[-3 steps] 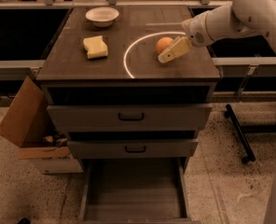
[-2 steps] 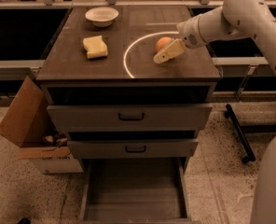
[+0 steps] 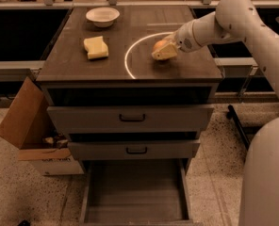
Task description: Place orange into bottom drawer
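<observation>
Gripper [image 3: 162, 54]: pale cream, at the orange [image 3: 159, 44] on the surface [image 3: 69, 62]. Orange: plain orange skin. Surface: dark brown, marked with a thin white ring [image 3: 126, 60]. Sponge [image 3: 96, 47]: pale yellow. Bowl [image 3: 102, 16]: white. Bottom drawer [image 3: 135, 192]: grey-brown, unpatterned. Cardboard box [image 3: 24, 117]: tan.

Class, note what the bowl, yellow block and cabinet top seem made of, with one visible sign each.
Bowl: probably ceramic or plastic; smooth white sheen. Yellow block: likely foam sponge; matte, rounded edges. Cabinet top: wood or laminate; dark, reflects a light ring. The pincer is at the orange on that top.
</observation>
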Tool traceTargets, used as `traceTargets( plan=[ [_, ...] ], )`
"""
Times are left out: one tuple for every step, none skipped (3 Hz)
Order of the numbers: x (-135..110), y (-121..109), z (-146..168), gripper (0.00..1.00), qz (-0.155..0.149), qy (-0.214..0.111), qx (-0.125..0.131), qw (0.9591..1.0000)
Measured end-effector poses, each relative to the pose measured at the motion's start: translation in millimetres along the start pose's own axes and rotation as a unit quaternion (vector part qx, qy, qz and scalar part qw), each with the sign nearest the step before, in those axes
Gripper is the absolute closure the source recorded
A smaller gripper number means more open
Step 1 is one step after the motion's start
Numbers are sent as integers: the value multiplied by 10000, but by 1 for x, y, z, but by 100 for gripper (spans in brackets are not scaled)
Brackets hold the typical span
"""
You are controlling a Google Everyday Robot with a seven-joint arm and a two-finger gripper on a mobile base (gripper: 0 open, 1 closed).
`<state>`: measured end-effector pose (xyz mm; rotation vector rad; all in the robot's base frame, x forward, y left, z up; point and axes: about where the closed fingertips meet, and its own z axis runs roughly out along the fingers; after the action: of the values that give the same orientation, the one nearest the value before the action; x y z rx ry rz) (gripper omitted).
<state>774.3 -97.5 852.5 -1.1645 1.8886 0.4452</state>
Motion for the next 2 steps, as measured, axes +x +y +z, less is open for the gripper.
traceTargets(
  plan=[
    [1, 0, -1, 69, -10, -70, -19, 10000],
    [-11, 18, -37, 93, -211, -422, -7, 9989]
  ],
)
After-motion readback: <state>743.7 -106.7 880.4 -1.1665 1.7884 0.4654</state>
